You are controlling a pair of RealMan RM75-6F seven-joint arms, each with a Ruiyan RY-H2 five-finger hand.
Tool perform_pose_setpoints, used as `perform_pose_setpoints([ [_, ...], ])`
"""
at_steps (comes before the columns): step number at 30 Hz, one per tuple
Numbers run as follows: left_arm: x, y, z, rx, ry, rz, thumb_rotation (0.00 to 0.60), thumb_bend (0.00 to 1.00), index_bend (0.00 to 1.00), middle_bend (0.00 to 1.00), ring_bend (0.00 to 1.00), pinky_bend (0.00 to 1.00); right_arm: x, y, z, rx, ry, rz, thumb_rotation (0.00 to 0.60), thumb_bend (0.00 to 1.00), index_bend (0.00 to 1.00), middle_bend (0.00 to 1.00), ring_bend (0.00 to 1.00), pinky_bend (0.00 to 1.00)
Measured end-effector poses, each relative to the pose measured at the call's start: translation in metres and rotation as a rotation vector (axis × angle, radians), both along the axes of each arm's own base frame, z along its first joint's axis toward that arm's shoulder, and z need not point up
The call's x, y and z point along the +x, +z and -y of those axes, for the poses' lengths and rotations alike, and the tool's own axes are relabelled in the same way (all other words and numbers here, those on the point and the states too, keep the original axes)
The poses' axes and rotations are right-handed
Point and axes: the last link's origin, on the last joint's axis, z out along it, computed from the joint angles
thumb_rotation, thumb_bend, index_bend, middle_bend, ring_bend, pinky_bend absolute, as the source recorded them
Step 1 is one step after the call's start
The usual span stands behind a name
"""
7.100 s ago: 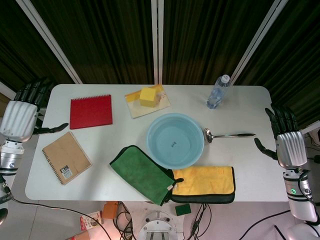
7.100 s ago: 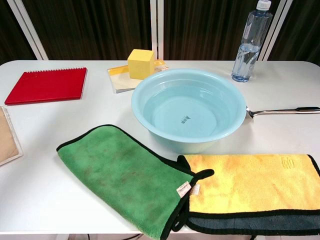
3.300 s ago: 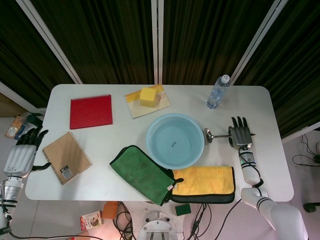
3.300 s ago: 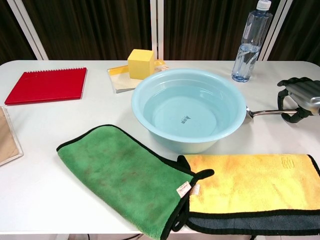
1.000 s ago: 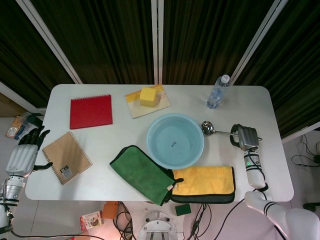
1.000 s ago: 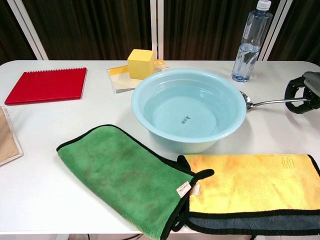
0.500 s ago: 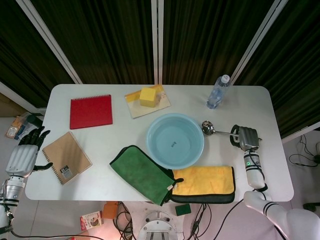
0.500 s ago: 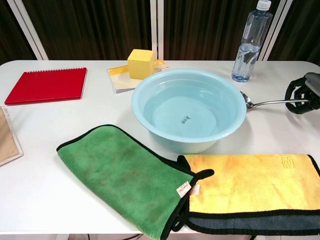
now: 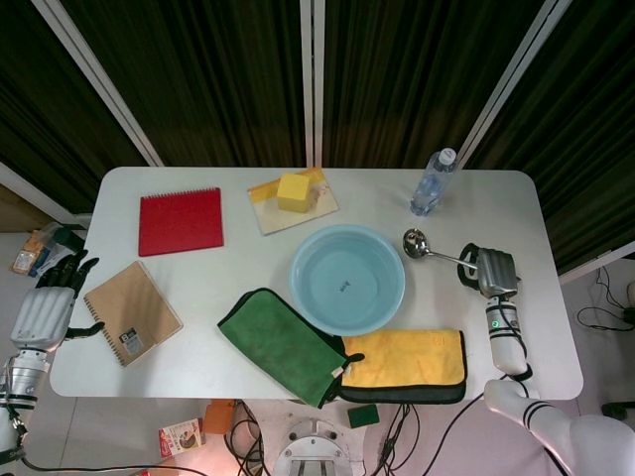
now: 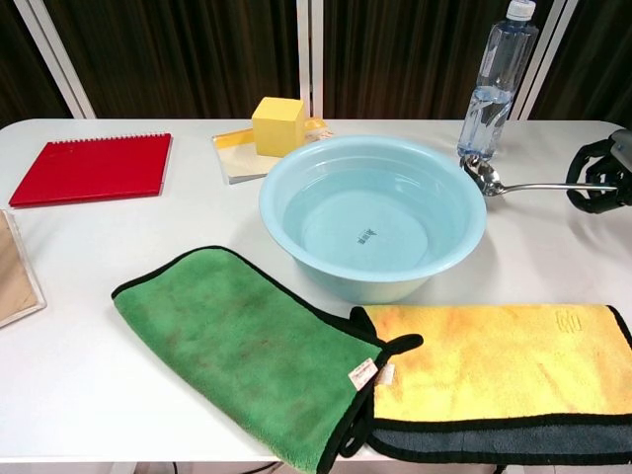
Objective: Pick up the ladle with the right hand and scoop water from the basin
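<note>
My right hand [image 9: 489, 270] [image 10: 599, 180] grips the handle end of the metal ladle [image 9: 435, 250] [image 10: 523, 185] and holds it off the table. The ladle's bowl [image 9: 414, 239] [image 10: 481, 173] hangs just outside the right rim of the light blue basin [image 9: 347, 279] [image 10: 372, 217], below rim height. The basin holds clear water and stands mid-table. My left hand [image 9: 45, 305] hangs open beyond the table's left edge, holding nothing; the chest view does not show it.
A water bottle [image 9: 433, 182] [image 10: 497, 81] stands behind the ladle. A green cloth [image 9: 282, 343] [image 10: 255, 346] and a yellow cloth [image 9: 410, 359] [image 10: 496, 361] lie in front of the basin. A yellow block on a pad [image 9: 293, 193] [image 10: 276, 126], a red notebook [image 9: 180, 220] [image 10: 91, 169] and a brown notebook [image 9: 131, 311] lie to the left.
My right hand has taken hold of the ladle's handle, lifted it off the table and raised it a little more over the last second. The left hand stays still.
</note>
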Motion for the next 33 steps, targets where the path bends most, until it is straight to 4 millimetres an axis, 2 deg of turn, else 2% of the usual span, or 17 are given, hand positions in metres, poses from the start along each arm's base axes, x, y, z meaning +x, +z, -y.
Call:
perform_pose_setpoints([
  [5, 0.001, 0.001, 0.0, 0.004, -0.002, -0.002, 0.6, 0.02, 0.11, 0.0, 0.0, 0.16, 0.011, 0.009, 0.001, -0.045, 0.049, 0.053, 0.6, 0.6, 0.71, 0.74, 0.69, 0.82],
  [14, 0.002, 0.002, -0.001, 0.014, -0.001, 0.003, 0.6, 0.02, 0.11, 0.0, 0.0, 0.16, 0.043, 0.033, 0.001, -0.089, 0.18, 0.083, 0.6, 0.61, 0.71, 0.74, 0.69, 0.82],
  [20, 0.002, 0.005, -0.002, 0.027, -0.004, 0.012, 0.6, 0.02, 0.11, 0.0, 0.0, 0.16, 0.072, 0.037, 0.003, -0.045, 0.292, -0.044, 0.6, 0.61, 0.71, 0.74, 0.69, 0.82],
  [27, -0.001, 0.008, 0.0, 0.036, 0.0, 0.016, 0.6, 0.02, 0.11, 0.0, 0.0, 0.16, 0.108, 0.031, 0.012, 0.04, 0.436, -0.248, 0.6, 0.61, 0.71, 0.74, 0.69, 0.83],
  [33, -0.003, 0.011, 0.0, 0.046, 0.0, 0.025, 0.6, 0.02, 0.11, 0.0, 0.0, 0.16, 0.129, 0.024, 0.015, 0.07, 0.557, -0.397, 0.6, 0.61, 0.71, 0.74, 0.69, 0.82],
])
